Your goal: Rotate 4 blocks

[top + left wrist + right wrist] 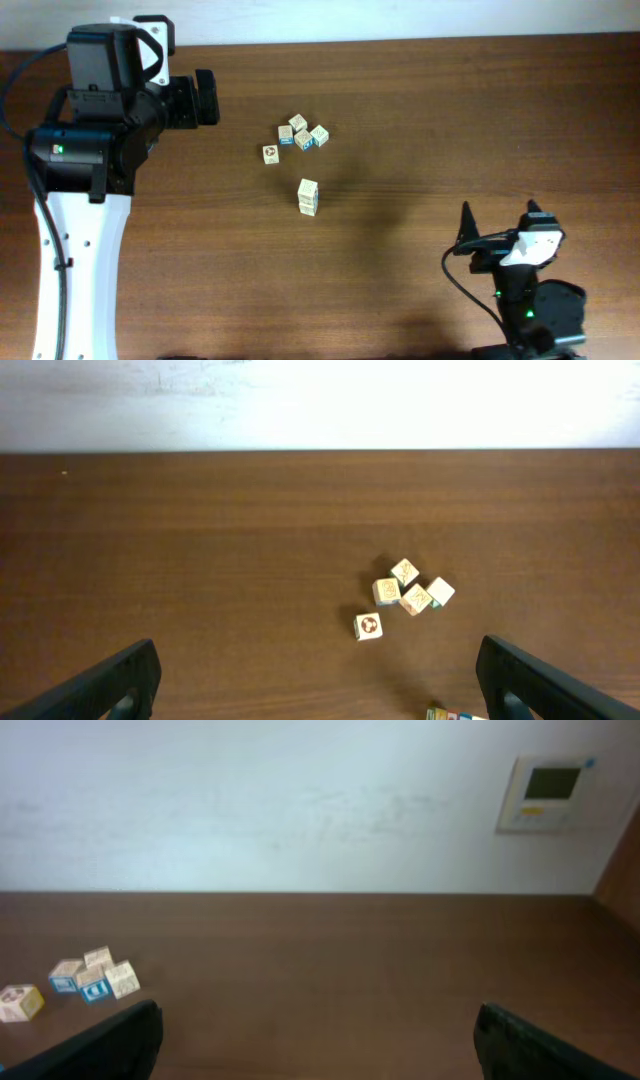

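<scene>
The blocks (308,197) stand stacked in a short tower near the table's middle. In the left wrist view only their top edge (452,714) shows at the bottom, with green, red and blue faces. My left gripper (207,97) is far off at the upper left. Its fingers stand wide open with nothing between them (318,662). My right gripper (498,220) sits at the lower right, also well away from the tower. It is open and empty too (320,1018), and the tower is out of the right wrist view.
A loose cluster of similar tan-faced cubes (302,133) lies just beyond the tower, with one more cube (270,154) to its left. The same cluster (410,592) (92,975) shows in both wrist views. A white wall borders the table's far edge.
</scene>
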Robot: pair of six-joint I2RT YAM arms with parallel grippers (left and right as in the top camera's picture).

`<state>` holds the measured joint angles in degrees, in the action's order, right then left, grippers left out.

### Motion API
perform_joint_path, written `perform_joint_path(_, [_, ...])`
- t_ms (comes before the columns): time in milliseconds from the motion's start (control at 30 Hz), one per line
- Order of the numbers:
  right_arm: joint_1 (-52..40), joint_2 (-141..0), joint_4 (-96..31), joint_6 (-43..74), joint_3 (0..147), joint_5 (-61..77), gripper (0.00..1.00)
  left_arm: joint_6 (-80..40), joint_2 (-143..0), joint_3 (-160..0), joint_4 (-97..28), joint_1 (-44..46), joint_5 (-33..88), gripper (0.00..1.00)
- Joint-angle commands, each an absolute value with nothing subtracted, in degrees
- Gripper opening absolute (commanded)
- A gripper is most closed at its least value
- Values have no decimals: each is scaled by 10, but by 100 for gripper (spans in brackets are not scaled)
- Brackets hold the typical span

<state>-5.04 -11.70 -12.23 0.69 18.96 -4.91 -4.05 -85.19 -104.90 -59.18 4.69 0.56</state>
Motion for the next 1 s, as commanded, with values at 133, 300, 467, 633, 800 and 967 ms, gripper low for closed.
perform_joint_path(133, [-40, -2, -61, 0, 14, -33, 99, -36, -852, -1052, -591, 43, 2, 99])
perform_joint_path(300, [-41, -2, -44, 0, 3, -32, 98, -36, -852, -1052, -591, 43, 2, 99])
perform_joint_path(467, [-41, -2, -7, 0, 3, -26, 98, -36, -852, -1052, -591, 43, 2, 99])
perform_joint_path(633, [-41, -2, -45, 0, 3, -17, 98, -36, -852, -1052, -591, 43, 2, 99])
perform_joint_path(800, [-41, -2, -45, 0, 3, -17, 98, -36, -852, -1052, -591, 43, 2, 99])
perform_joint_path(967, [-41, -2, -45, 0, 3, -17, 99, -36, -852, -1052, -591, 43, 2, 99])
